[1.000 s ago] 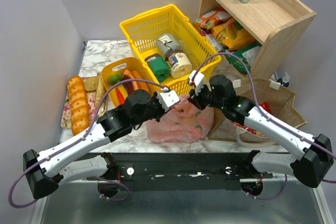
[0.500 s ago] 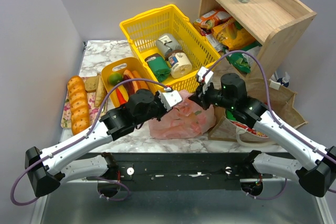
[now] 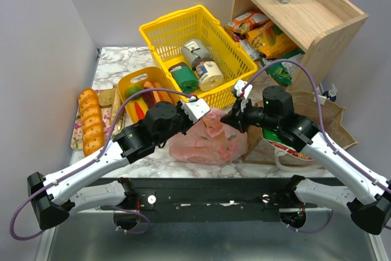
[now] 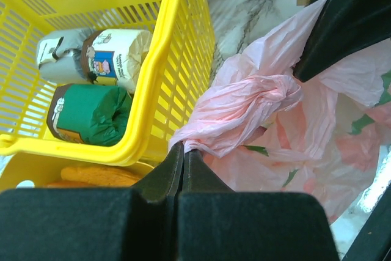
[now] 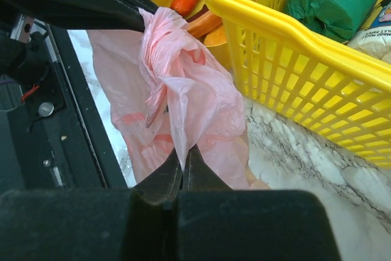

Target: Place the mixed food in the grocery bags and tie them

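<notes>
Found the thin translucent pink bag (image 3: 208,142), green-marked, slumped and bulging just in front of the yellow basket (image 3: 170,18), neck twisted into a knot (image 4: 256,99) with two tails drawn taut. Saw the brown paper bag (image 3: 334,117) lying right of the basket, crisp packet (image 3: 290,151) at its mouth. Spotted toy vegetables (image 3: 149,90) heaped just left of the basket's near corner.

The thin pink plastic bag (image 3: 208,142) lies just before the yellow mesh basket (image 3: 171,35), with the brown paper bag (image 3: 333,120) on its right and the golden braided loaf (image 3: 90,120) far left.
</notes>
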Tool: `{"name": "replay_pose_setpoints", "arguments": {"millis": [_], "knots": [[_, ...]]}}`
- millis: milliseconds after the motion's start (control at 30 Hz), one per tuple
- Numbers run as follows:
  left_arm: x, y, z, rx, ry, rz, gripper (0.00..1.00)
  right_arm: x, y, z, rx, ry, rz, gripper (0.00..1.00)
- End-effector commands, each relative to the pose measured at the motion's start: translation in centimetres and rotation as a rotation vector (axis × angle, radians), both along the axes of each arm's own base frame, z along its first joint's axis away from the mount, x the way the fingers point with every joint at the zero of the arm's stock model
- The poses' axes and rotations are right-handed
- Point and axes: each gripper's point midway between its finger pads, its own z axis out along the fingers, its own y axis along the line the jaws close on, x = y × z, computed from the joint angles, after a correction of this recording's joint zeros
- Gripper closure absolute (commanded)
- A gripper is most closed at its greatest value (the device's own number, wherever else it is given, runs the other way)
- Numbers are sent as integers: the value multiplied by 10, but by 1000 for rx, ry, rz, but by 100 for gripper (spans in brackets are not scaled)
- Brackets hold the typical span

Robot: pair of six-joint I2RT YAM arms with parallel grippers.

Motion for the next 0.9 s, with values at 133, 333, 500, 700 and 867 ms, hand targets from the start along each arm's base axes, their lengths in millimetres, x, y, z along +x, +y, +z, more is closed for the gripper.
{"name": "replay_pose_setpoints", "arguments": {"millis": [133,333,500,700,867], "knots": [[-24,-8,12,-8,-20,-164,100,5,-24,23,29,-16,-148,99],[-26,-8,-18,177,-37,-142,100,12,-26,33,36,-37,-179,99],[-28,-11,-40,312,-52,-119,100,13,-24,22,15,-20,-164,99],[-9,3,-52,445,-118,7,100,11,-26,7,2,15,-162,99],[1,15,-58,530,-157,76,100,8,-30,-5,-11,34,-165,99]]}}
